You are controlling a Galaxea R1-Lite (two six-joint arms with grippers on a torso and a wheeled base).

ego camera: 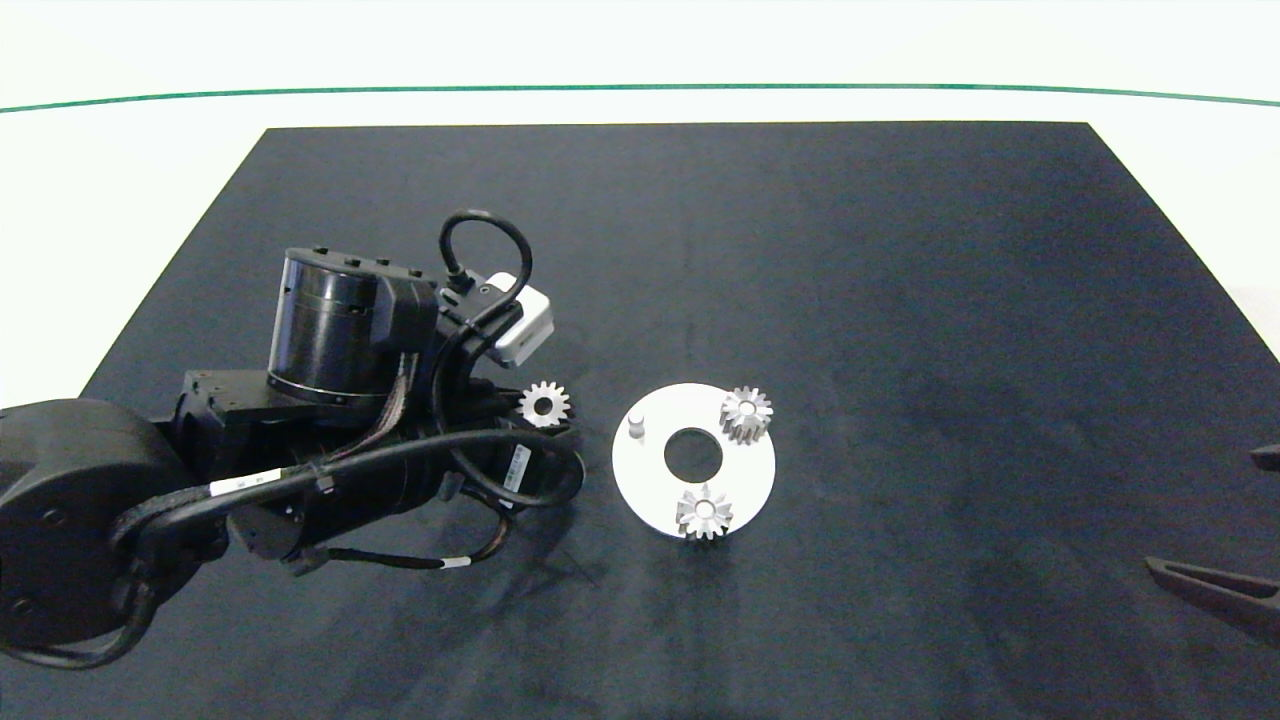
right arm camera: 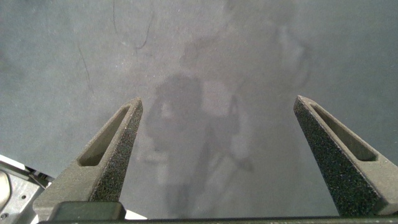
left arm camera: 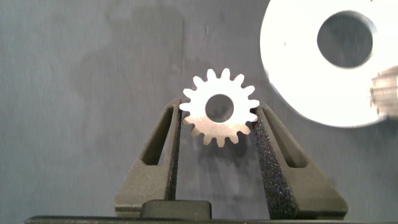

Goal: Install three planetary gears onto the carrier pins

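Gear number three (left arm camera: 219, 116) sits pinched between the left gripper (left arm camera: 217, 124) pads, flat face up, bore showing clean, just off the white disc (ego camera: 640, 490) on the side of the one bare pin (ego camera: 636, 427). Two gears already ride the disc: one (ego camera: 746, 414) on the far-side pin, one (ego camera: 705, 512) on the near-edge pin across the centre hole (ego camera: 693, 453). Now the risks, as I judge them: the bore has to meet that bare pin squarely, and a slight tilt or offset could land the gear on the pin top and jam it (or skid the unclamped disc across the black mat (ego camera: 900, 300)). The teeth are held by their tips only, so it could twist in the grip. Right gripper (right arm camera: 217, 155) hangs wide open and empty, well away from the disc.
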